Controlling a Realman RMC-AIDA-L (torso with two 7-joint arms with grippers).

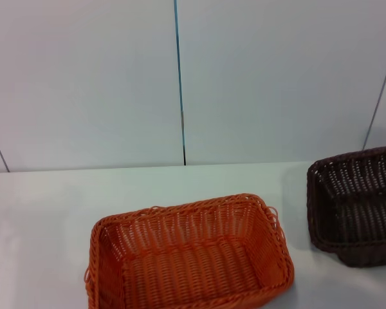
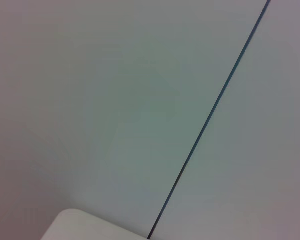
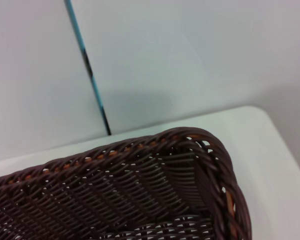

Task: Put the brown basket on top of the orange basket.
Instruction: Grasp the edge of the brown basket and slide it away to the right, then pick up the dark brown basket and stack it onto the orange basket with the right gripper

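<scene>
Presently, as seen from the head and both wrists:

Orange basket (image 1: 190, 257): upright on the white table (image 1: 45, 212), mouth open upward, nothing inside; low in the head view, near the table's front edge; long side slightly skewed to that edge.

Brown basket (image 1: 360, 206): also upright, to the right of the orange basket and a little farther back; apart from it, with a strip of bare tabletop between; partly cut off by the head view's right edge. Not stacked on the orange basket.

Brown basket from the right wrist (image 3: 140, 195): seen close, braided rim and one rounded corner filling the lower part; open-weave wall visible inside; table corner just beyond it.

Wall (image 1: 276, 77): pale panels behind the table, with a dark vertical seam (image 1: 180, 84) rising behind the orange basket.

Left gripper: out of sight in every view; its wrist camera shows only wall, seam and a table corner (image 2: 85, 227); opening cannot be told.

Right gripper: fingers out of sight too; wrist camera close above the brown basket; grip cannot be told.
</scene>
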